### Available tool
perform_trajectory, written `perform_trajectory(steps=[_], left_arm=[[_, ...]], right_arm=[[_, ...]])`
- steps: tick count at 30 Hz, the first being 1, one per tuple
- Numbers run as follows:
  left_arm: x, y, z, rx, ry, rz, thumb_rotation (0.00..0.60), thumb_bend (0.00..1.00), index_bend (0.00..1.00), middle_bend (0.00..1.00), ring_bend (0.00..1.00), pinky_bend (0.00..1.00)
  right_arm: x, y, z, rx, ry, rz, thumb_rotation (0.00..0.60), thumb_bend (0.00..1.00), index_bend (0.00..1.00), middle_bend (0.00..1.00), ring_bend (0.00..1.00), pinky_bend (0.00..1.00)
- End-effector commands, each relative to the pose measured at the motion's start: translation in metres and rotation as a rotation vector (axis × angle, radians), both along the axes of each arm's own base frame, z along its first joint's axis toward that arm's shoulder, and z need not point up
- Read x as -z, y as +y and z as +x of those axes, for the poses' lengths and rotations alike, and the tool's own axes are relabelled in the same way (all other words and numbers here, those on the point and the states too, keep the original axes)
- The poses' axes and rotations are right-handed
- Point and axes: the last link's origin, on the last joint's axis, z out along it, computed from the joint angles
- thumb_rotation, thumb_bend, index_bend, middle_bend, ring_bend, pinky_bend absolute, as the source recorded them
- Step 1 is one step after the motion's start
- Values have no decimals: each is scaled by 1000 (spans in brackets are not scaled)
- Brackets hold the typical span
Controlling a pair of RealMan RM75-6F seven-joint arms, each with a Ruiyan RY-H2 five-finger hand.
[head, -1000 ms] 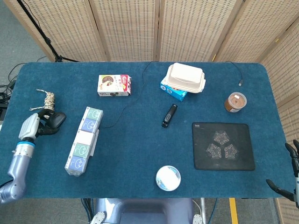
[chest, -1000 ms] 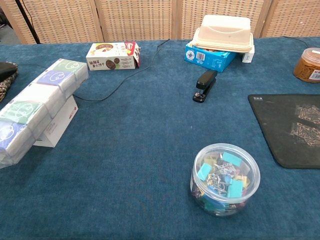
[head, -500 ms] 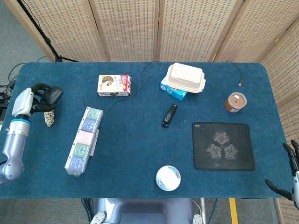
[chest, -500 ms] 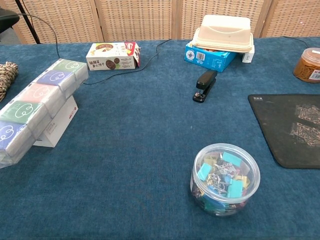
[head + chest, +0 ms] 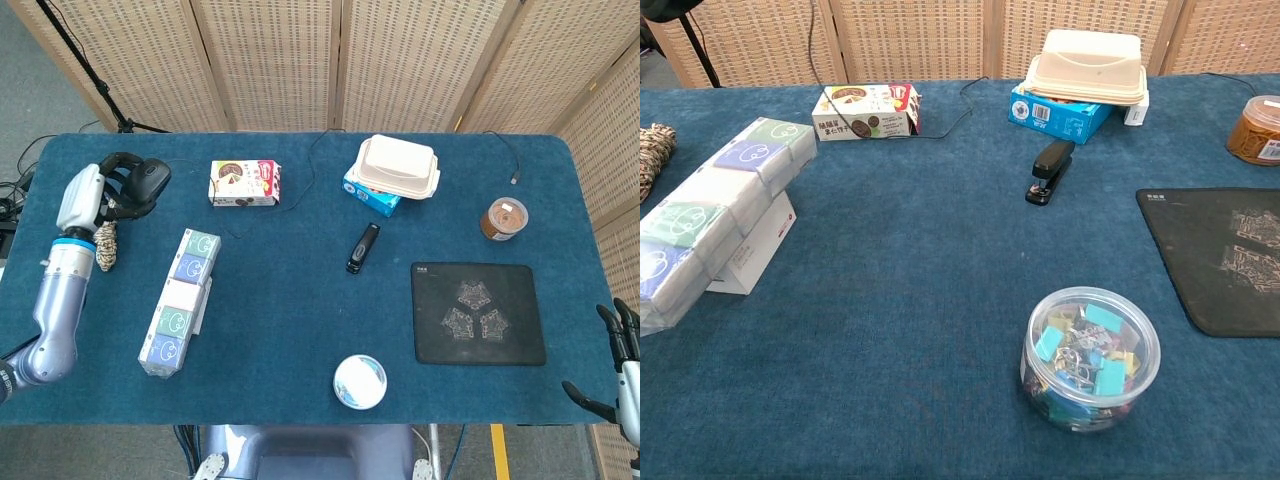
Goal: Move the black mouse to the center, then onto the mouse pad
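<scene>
My left hand [image 5: 112, 190] grips the black mouse [image 5: 150, 178] and holds it up above the table's far left side. In the chest view only a dark sliver of the mouse [image 5: 662, 8] shows at the top left corner. Its thin black cable [image 5: 262, 205] trails right past the snack box toward the back of the table. The black mouse pad [image 5: 478, 312] lies flat at the right, also seen in the chest view as the mouse pad [image 5: 1220, 255]. My right hand [image 5: 620, 355] hangs off the table's right edge, fingers spread, holding nothing.
A rope bundle [image 5: 105, 245] lies under the lifted mouse. A row of tissue packs [image 5: 180, 300], a snack box [image 5: 243, 183], a stapler [image 5: 362, 247], a lidded container on a blue box [image 5: 395, 170], a brown cup [image 5: 503, 218] and a tub of clips [image 5: 1090, 357] stand around.
My left hand has lifted the mouse off the table and carried it up and toward the back of the table. The cable has been dragged along. My right hand stays at the edge.
</scene>
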Motion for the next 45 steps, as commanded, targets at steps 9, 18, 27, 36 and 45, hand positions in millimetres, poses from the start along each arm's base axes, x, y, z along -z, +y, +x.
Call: perform_trajectory(steps=[9,18,27,36,45], left_arm=[[73,-36,96,94,-32,-40,600,310,471,428,428,560],[141,-59,149,50,-33,-168,600,309,471,428,428,560],[193,-67,180,-36,-42,-245,600,308,470,428,428,560],[229,-66,186,-70,-17,-287,600,308,469,428,428,560],[264,-70,183,-99,-12,-331,600,304,464,428,419,560]], right_arm=[[-7,1,-1,-3,-18,-18,600,0,0,0,0,0],[-12,3,0,-11,-37,-18,600,0,0,0,0,0],[-14,2,-2,-10,-54,-8,600,0,0,0,0,0],[-14,0,-2,-7,-59,-5,600,0,0,0,0,0],[-16,0,-3,-6,-68,-7,600,0,0,0,0,0]])
